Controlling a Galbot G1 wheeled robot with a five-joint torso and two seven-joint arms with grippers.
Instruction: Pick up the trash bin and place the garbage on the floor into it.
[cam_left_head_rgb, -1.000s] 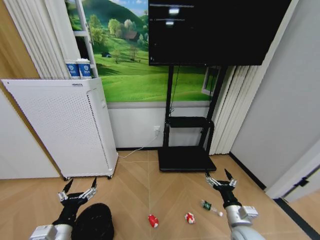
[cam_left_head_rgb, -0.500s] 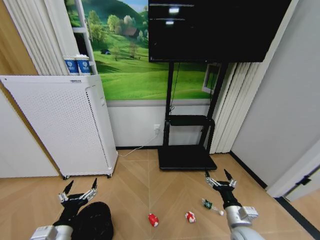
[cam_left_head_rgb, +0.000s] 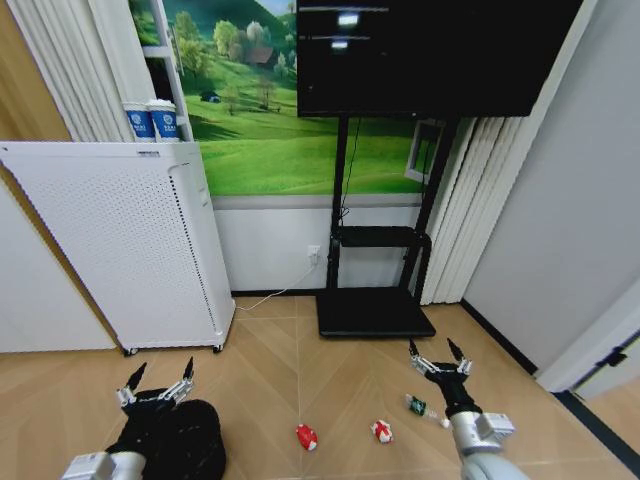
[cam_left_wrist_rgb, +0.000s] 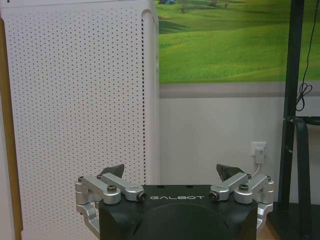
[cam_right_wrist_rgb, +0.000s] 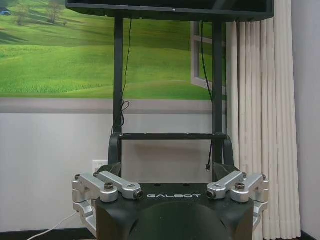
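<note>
The black trash bin (cam_left_head_rgb: 190, 440) stands on the wood floor at the lower left of the head view, partly behind my left arm. My left gripper (cam_left_head_rgb: 157, 382) hangs open just above and beyond it; in the left wrist view the left gripper (cam_left_wrist_rgb: 170, 172) faces the white cabinet. Three garbage pieces lie on the floor: a red-and-white one (cam_left_head_rgb: 306, 437) in the middle, a second red-and-white one (cam_left_head_rgb: 381, 431) to its right, and a clear plastic bottle with a green label beside my right arm. My right gripper (cam_left_head_rgb: 435, 353) is open above the floor; the right gripper (cam_right_wrist_rgb: 167, 170) points at the TV stand.
A tall white perforated cabinet (cam_left_head_rgb: 120, 250) on casters stands at the left with two blue-and-white paper cups (cam_left_head_rgb: 147, 120) on top. A black TV stand (cam_left_head_rgb: 375, 310) with a flat base sits against the back wall. White curtains (cam_left_head_rgb: 470, 210) hang at the right.
The whole head view has shifted slightly, with cabinet, cups and wall sitting higher in the picture; the camera moved. Both grippers stay open in much the same place.
</note>
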